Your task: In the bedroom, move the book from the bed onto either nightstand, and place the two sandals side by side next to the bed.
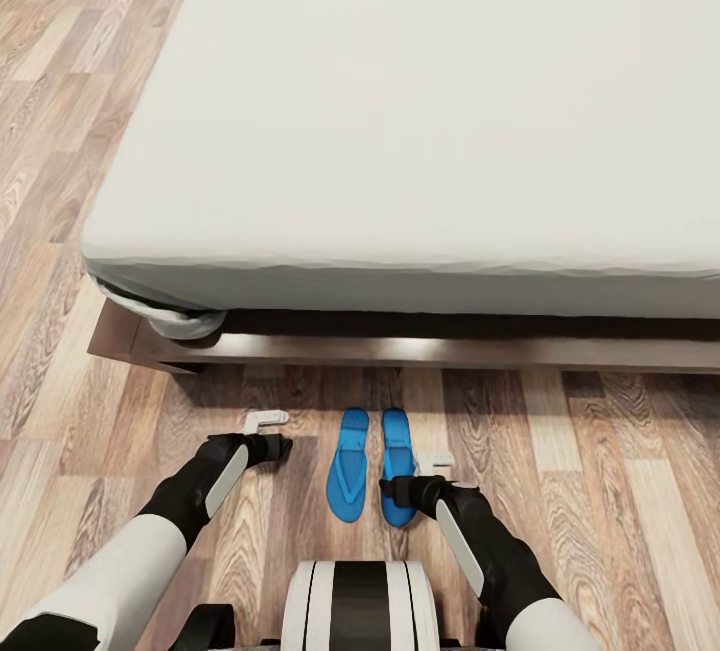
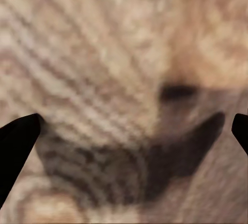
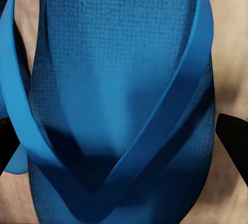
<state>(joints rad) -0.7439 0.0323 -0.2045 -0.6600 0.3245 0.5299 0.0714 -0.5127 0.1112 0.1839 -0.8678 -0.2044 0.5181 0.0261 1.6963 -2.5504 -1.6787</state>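
Directly below our right tool (image 1: 432, 463), spread wide, lies one bright blue sandal (image 3: 121, 100), straps meeting in a V; its twin (image 1: 349, 466) lies beside. Our left tool (image 1: 266, 422) is wide over floor (image 1: 560, 451). Beyond stands the bed (image 1: 430, 131).

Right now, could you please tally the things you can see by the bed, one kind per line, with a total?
Blue sandals: 2, left sandal and right sandal, side by side on the floor
Bed: 1
Grippers: 2, left gripper and right gripper
Total: 5
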